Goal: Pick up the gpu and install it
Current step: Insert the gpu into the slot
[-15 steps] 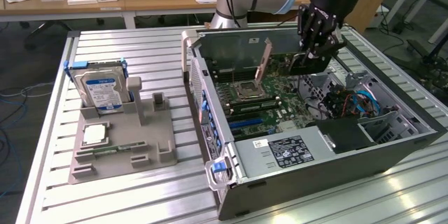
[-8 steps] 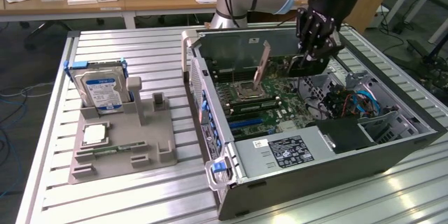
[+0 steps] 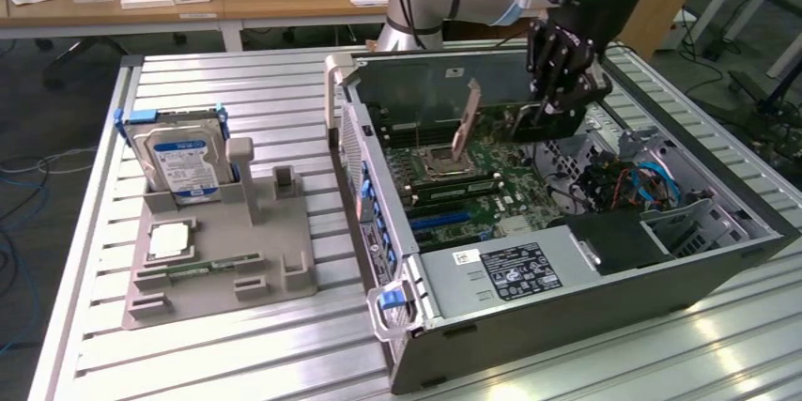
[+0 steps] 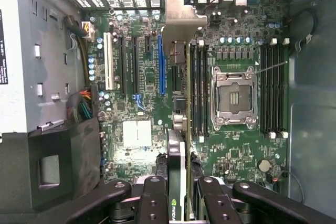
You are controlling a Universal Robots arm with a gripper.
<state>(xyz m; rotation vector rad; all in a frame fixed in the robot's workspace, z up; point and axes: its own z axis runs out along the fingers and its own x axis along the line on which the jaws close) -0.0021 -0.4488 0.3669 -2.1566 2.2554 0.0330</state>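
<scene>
My gripper [image 3: 551, 105] reaches down into the open computer case [image 3: 701, 260], shut on the gpu [image 3: 542, 125], a dark slim card held on edge over the motherboard [image 3: 464, 199]. In the wrist view the gpu [image 4: 178, 129] runs edge-on from between my black fingers [image 4: 155, 199] to its grey metal bracket [image 4: 181, 17] near the slotted rear wall. It lies just beside the long blue slot [image 4: 161, 69], between that slot and the memory slots. Whether it touches the board I cannot tell. The gripper [image 4: 178, 195] clamps the card's near end.
The CPU socket [image 4: 233, 98] lies beside the card. The power supply [image 3: 527, 269] and cables [image 3: 626, 185] crowd the case's other parts. On the exterior view's left, a grey fixture [image 3: 269, 251] holds a hard drive [image 3: 186, 164], a CPU chip [image 3: 169, 239] and a green memory stick [image 3: 207, 268].
</scene>
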